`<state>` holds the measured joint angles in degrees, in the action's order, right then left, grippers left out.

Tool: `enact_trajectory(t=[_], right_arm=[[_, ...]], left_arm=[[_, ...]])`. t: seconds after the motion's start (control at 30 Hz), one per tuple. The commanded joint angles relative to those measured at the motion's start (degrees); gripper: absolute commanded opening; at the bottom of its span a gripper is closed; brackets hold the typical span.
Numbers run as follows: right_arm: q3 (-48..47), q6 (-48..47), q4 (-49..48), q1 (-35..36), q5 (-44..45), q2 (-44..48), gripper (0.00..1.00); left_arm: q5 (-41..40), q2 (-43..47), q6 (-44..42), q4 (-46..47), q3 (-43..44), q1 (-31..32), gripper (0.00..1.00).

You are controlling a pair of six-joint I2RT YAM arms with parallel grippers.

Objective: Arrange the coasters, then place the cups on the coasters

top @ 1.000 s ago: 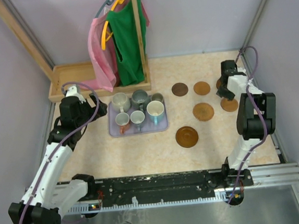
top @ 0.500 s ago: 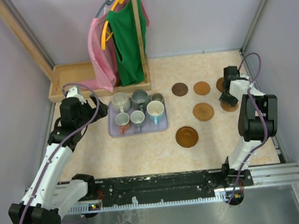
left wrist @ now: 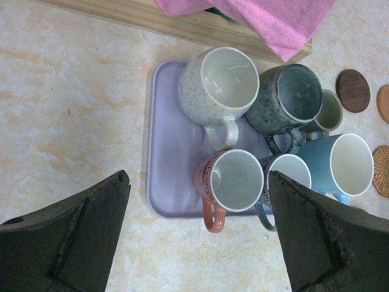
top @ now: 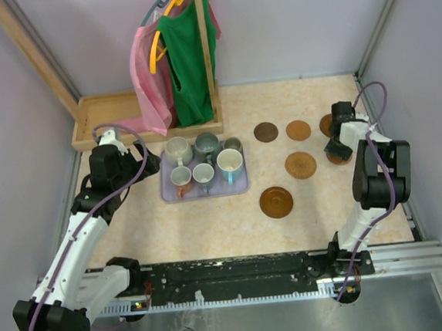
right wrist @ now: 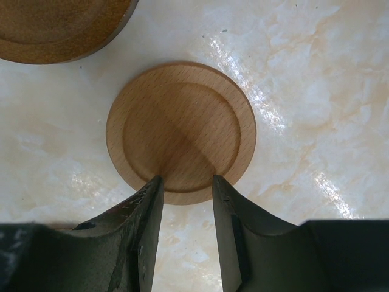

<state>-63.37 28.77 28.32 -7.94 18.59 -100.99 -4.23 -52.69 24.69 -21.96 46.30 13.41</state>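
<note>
In the right wrist view a light wooden coaster (right wrist: pixel 181 121) lies flat on the table. My right gripper (right wrist: pixel 185 182) stands partly open, its fingertips (right wrist: pixel 152 188) over the coaster's near rim and nothing pinched between them. From above, that gripper (top: pixel 335 146) covers most of this coaster (top: pixel 335 158). Other coasters (top: pixel 301 165) lie loose nearby, the biggest (top: pixel 275 202) nearest me. Several cups (left wrist: pixel 219 79) stand packed on the lavender tray (left wrist: pixel 167 152). My left gripper (left wrist: pixel 199 182) hangs wide open off the tray's left side, above bare table.
A wooden rack (top: pixel 116 116) with pink and green garments (top: pixel 185 60) on hangers stands at the back left, just behind the tray (top: pixel 168 195). The right wall runs close to my right arm. Another coaster (right wrist: pixel 61 24) lies just beyond the one under my right gripper.
My right gripper has come nearer and lower, from beside the back-right coaster to over the one nearer me. The left arm and the cups are unmoved.
</note>
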Motion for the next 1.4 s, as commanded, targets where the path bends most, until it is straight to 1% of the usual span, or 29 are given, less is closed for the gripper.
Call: enact_trajectory(t=[0.0, 0.43, 0.73, 1.1, 1.37], right_arm=[[0.82, 0.12, -0.56, -0.80, 0.18, 2.03, 0.39], [2.81, 0.32, 1.84, -0.84, -0.58, 4.96, 0.39], [3.60, 1.18, 2.71, -1.00, 3.03, 5.60, 0.39], [0.70, 2.48, 2.76, -3.44, 4.87, 1.87, 0.39], [-0.24, 2.01, 2.84, -4.71, 3.77, 0.09, 0.39]], left_arm=[[0.65, 0.68, 0.38, 0.51, -0.33, 0.21, 1.00], [0.67, 1.00, 0.98, 0.60, -0.40, 0.15, 1.00], [1.22, 1.49, 1.35, 0.39, -0.53, 0.21, 1.00], [0.60, 2.55, 0.83, -0.52, -0.16, 0.20, 1.00], [0.15, 2.67, 0.63, -0.46, -0.34, 0.21, 1.00]])
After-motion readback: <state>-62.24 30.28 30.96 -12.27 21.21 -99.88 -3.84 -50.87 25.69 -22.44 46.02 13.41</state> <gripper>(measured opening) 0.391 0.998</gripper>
